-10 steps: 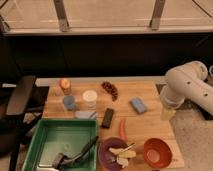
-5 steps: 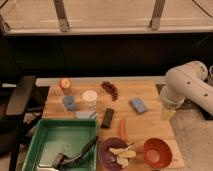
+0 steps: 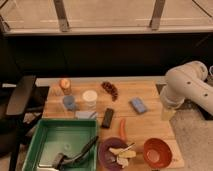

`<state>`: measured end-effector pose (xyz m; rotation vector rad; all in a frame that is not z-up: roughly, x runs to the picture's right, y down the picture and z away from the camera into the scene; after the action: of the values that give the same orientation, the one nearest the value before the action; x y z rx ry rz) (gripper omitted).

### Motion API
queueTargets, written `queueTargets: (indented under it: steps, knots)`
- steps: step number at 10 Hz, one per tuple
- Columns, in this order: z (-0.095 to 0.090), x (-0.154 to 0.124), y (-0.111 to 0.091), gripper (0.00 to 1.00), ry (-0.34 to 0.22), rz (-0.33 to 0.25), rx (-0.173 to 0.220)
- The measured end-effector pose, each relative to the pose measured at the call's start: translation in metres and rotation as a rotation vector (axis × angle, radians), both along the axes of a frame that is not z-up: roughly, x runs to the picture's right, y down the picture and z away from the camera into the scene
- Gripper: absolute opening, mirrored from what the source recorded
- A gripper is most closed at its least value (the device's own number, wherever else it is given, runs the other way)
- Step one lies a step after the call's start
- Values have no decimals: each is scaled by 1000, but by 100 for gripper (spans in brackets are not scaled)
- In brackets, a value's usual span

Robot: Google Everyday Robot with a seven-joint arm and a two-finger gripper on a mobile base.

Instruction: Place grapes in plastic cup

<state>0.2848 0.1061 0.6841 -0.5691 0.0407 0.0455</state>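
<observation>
The dark red grapes [image 3: 110, 90] lie on the wooden table [image 3: 150, 125], at the back near the middle. The small light-blue plastic cup [image 3: 69, 102] stands upright at the left, next to a taller white cup [image 3: 90, 98]. My white arm [image 3: 187, 85] bends in from the right, beside the table's right edge. My gripper [image 3: 167, 113] is at the arm's lower end, just off the right edge, far from the grapes and the cup. It holds nothing that I can see.
An orange item [image 3: 64, 85] stands behind the blue cup. A blue sponge [image 3: 138, 105], a black block [image 3: 107, 117] and an orange-red stick [image 3: 122, 128] lie mid-table. A green bin [image 3: 37, 145], a purple bowl [image 3: 106, 150] and a red bowl [image 3: 157, 151] stand in front. A chair [image 3: 20, 95] is at the left.
</observation>
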Motion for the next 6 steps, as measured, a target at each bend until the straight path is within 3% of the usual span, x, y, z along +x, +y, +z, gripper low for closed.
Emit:
queueTargets:
  steps: [5, 6]
  knots:
    - [0, 0, -2, 65, -6, -1, -1]
    - [1, -2, -5, 65, -31, 3, -21]
